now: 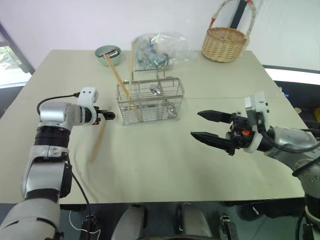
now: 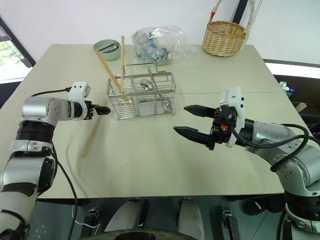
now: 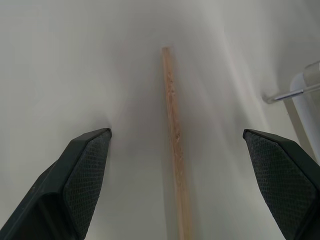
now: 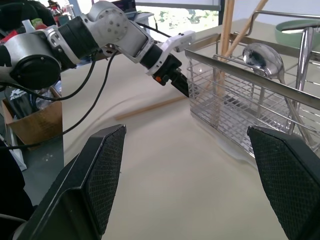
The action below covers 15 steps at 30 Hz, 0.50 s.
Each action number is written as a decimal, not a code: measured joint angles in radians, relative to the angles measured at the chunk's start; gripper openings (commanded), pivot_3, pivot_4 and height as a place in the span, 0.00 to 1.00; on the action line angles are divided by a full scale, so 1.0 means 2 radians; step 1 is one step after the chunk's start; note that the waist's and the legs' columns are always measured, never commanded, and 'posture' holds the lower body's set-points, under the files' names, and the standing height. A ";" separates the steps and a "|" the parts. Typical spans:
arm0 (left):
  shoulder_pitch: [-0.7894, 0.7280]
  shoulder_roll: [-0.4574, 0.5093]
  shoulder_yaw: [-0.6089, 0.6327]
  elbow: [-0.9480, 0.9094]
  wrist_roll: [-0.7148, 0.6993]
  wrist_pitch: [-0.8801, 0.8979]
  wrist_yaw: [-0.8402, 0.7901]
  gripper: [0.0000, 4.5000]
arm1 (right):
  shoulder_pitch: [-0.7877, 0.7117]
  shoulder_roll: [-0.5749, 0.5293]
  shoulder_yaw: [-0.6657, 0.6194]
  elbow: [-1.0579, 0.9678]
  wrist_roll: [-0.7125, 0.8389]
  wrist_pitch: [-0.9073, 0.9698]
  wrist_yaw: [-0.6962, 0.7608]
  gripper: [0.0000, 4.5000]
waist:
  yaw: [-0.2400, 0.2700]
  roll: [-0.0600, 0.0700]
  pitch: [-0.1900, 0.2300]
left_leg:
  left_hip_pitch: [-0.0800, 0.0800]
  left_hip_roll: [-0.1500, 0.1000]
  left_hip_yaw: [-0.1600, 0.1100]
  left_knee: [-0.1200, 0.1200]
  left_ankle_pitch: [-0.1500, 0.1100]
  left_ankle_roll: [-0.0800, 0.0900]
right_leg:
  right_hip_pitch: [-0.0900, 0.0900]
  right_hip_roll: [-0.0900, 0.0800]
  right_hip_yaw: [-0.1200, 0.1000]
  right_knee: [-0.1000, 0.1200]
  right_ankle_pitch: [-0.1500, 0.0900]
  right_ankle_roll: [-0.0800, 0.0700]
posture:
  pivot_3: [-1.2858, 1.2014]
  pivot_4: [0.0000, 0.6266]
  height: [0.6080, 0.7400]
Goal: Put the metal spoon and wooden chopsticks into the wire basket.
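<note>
Beige desk [image 1: 165, 165] carries the wire basket [image 1: 150, 100] mid-desk, holding 2 wooden chopsticks [image 1: 119, 80] and the metal spoon [image 4: 264, 57]. Left wrist view shows a third chopstick [image 3: 175, 150] flat between the left end effector [image 3: 180, 145]'s wide-open, empty fingers. Right end effector [image 1: 207, 126] gapes empty.

In the left wrist view the lone chopstick [image 3: 172, 145] on the table is cut off by the lower edge, the wire basket [image 3: 300, 92] shows as a blurred corner at the side, and both fingertips [image 3: 82, 170] are in view at about mid-height.
</note>
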<state>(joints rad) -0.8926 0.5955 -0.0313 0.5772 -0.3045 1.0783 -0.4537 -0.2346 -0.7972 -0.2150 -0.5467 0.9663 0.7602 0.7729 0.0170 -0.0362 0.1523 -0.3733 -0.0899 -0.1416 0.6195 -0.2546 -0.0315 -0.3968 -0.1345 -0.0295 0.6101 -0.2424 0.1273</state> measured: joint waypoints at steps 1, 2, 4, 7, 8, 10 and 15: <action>-0.002 0.000 -0.004 0.004 0.006 -0.005 -0.005 0.87 | 0.000 0.000 0.000 0.000 0.000 0.000 -0.002 0.90 | 0.000 0.000 0.000 | 0.000 0.000 0.000 0.000 0.000 0.000 | 0.000 0.000 0.000 0.000 0.000 0.000 | 0.52 0.24 0.64; -0.004 -0.002 -0.007 0.011 0.013 -0.013 -0.008 0.81 | 0.000 0.000 0.000 0.000 0.000 0.000 -0.004 0.90 | 0.001 0.001 0.000 | 0.000 0.000 0.000 0.000 0.000 0.000 | 0.000 0.000 0.000 0.000 0.000 0.000 | 0.52 0.24 0.64; -0.009 -0.004 -0.006 0.028 0.023 -0.024 -0.010 0.59 | 0.000 0.000 0.000 0.000 0.001 0.000 -0.007 0.90 | 0.001 0.001 0.000 | 0.000 0.000 0.000 0.000 0.000 0.000 | 0.000 0.000 0.000 0.000 0.000 0.000 | 0.52 0.24 0.64; -0.015 -0.009 -0.005 0.040 0.031 -0.033 -0.013 0.25 | 0.003 0.000 -0.002 -0.001 0.002 0.000 -0.009 0.90 | 0.005 0.001 0.000 | 0.000 0.000 0.000 0.000 0.000 0.000 | 0.000 0.000 0.000 0.000 0.000 0.000 | 0.52 0.24 0.64; -0.017 -0.010 -0.004 0.043 0.033 -0.033 -0.013 0.13 | 0.004 0.000 -0.003 -0.001 0.002 0.000 -0.009 0.90 | 0.007 0.001 0.000 | 0.000 0.000 0.000 0.000 0.000 0.000 | 0.000 0.000 0.000 0.000 0.000 0.000 | 0.52 0.24 0.64; -0.020 -0.015 0.003 0.048 0.034 -0.032 -0.016 0.01 | 0.011 0.000 -0.006 -0.003 0.004 -0.001 -0.009 0.90 | 0.011 0.001 0.000 | 0.000 0.000 0.000 0.000 0.000 0.000 | 0.000 0.000 0.000 0.000 0.000 0.000 | 0.52 0.24 0.64; -0.024 -0.016 0.015 0.056 0.037 -0.029 -0.014 0.01 | 0.014 -0.004 -0.011 -0.005 0.009 -0.001 -0.001 0.90 | 0.011 0.000 0.000 | -0.001 0.000 0.000 0.000 0.000 0.000 | 0.000 0.000 0.000 0.000 0.000 0.000 | 0.52 0.24 0.64</action>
<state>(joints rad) -0.9412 0.5629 -0.0010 0.6900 -0.2301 1.0211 -0.4825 -0.2069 -0.8058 -0.2370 -0.5560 0.9840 0.7591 0.7711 0.0383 -0.0356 0.1520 -0.3744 -0.0899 -0.1415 0.6199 -0.2547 -0.0312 -0.3975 -0.1343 -0.0297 0.6096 -0.2424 0.1275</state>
